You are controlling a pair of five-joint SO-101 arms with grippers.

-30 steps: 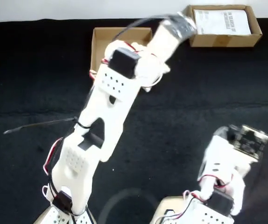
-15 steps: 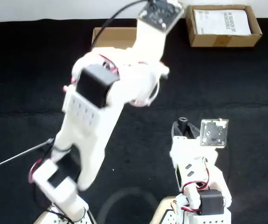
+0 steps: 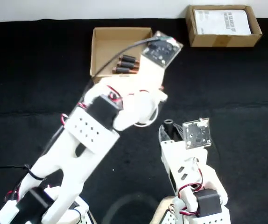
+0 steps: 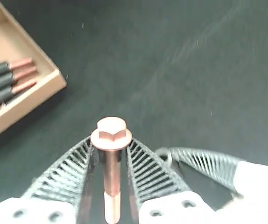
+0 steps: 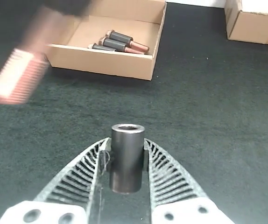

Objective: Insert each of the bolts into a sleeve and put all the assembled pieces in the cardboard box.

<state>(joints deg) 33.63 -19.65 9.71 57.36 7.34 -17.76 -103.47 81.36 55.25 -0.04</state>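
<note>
My left gripper [image 4: 110,140] is shut on a copper bolt [image 4: 110,158], hex head outward, over the black mat. My right gripper [image 5: 127,142] is shut on a dark grey sleeve [image 5: 127,156], held upright with its bore open. The high view has that sleeve [image 3: 168,125] just in front of the left arm's wrist [image 3: 138,105]. A blurred copper threaded end [image 5: 17,74] hangs off to one side of the sleeve, apart from it. The open cardboard box [image 3: 103,39] at the back holds several assembled pieces [image 3: 124,65], also seen from the wrists [image 4: 5,84] [image 5: 120,42].
A second cardboard box [image 3: 223,25] with a printed sheet in it stands at the back right. The left arm [image 3: 87,135] slants across the table's middle. One of the right gripper's ribbed fingers [image 4: 204,161] lies close beside my left gripper.
The left arm has drawn back from over the box toward the table's middle. The right arm has moved left and turned, bringing the sleeve near the left wrist.
</note>
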